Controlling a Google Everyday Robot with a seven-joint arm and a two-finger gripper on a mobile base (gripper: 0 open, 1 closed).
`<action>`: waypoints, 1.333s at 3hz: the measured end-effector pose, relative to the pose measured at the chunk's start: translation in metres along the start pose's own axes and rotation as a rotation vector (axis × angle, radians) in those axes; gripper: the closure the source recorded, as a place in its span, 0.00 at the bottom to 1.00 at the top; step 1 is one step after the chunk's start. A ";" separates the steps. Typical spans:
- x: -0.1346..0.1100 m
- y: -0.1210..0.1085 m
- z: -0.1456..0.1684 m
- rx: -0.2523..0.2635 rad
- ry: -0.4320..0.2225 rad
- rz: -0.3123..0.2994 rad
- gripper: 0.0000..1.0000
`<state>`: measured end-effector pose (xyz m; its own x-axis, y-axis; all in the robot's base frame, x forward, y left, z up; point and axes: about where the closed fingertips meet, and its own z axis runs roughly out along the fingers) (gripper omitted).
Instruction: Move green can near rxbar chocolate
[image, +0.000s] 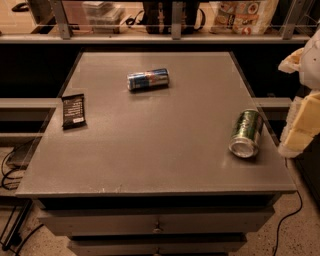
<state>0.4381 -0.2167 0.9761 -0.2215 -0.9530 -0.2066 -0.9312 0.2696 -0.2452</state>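
The green can (246, 133) lies on its side near the right edge of the grey table (160, 150), its silver end facing the front. The rxbar chocolate (73, 110), a flat black wrapper with white text, lies near the table's left edge, far from the can. My gripper (301, 100) shows as pale cream and white parts at the right edge of the view, just right of the green can and apart from it. It holds nothing that I can see.
A blue-and-silver can with red marks (148, 79) lies on its side at the table's back middle. A shelf with bags and boxes (240, 15) runs behind the table. Drawers (157, 225) sit under the tabletop. Cables (10, 165) lie on the floor at left.
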 end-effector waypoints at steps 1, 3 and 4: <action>0.000 0.000 0.000 0.002 -0.001 0.000 0.00; -0.004 -0.008 0.048 -0.059 -0.172 0.103 0.00; -0.005 -0.019 0.074 -0.079 -0.230 0.158 0.00</action>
<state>0.4787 -0.2069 0.9114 -0.3028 -0.8413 -0.4477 -0.9120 0.3922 -0.1204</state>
